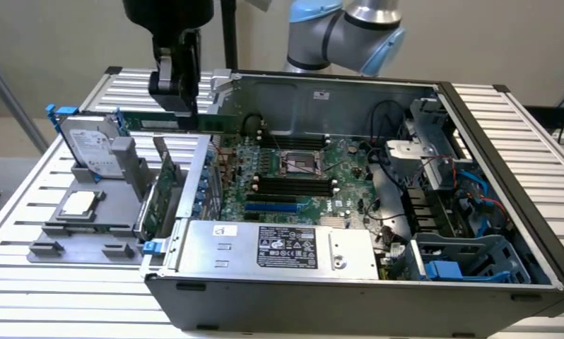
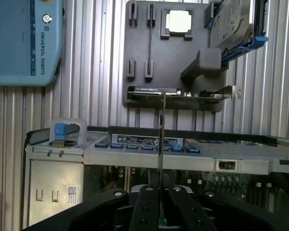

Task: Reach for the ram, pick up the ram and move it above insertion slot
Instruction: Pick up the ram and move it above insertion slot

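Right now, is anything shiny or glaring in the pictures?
Exterior view: soft, even light, with a pale sheen on the hard drive. Wrist view: the processor on the grey holder glares nearly white, and the pincer sits dark.

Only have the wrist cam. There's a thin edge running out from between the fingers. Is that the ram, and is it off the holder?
Observer: Yes. In the exterior view the gripper is shut on the ram, which hangs level in the air clear of the grey holder.
Operator: Over the slots yet?
Observer: No. It sits by the case wall on the exterior view's left. The black slots lie further toward the exterior view's right.
Operator: Slots free?
Observer: They look empty from here.
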Controlling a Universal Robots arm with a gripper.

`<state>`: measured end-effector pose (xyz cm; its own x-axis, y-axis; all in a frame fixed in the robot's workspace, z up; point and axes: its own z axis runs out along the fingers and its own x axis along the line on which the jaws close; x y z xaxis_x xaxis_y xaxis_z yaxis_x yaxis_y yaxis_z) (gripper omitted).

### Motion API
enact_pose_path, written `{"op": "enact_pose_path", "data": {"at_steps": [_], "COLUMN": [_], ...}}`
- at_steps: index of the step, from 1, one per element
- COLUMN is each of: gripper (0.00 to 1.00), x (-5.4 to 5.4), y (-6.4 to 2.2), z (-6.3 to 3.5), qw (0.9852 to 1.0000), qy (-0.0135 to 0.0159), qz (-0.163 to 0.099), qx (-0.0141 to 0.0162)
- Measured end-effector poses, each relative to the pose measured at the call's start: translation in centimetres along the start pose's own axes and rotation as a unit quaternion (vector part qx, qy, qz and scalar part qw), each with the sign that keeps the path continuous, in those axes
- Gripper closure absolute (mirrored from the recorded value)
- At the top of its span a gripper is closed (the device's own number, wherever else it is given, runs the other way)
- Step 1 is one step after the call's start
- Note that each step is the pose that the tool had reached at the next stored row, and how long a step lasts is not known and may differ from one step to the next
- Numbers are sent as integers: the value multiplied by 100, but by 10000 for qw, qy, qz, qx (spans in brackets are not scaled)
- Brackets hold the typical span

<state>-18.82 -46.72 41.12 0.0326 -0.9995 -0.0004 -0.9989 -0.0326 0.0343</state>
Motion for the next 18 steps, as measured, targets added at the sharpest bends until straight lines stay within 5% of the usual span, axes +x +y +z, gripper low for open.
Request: {"op": "enact_pose_path", "data": {"at_steps": [18], "gripper": [86], "x": [-91], "y": [-820], "z": [-28], "qw": [10000], "qy": [0], "qz": [0], "qx": [0]}}
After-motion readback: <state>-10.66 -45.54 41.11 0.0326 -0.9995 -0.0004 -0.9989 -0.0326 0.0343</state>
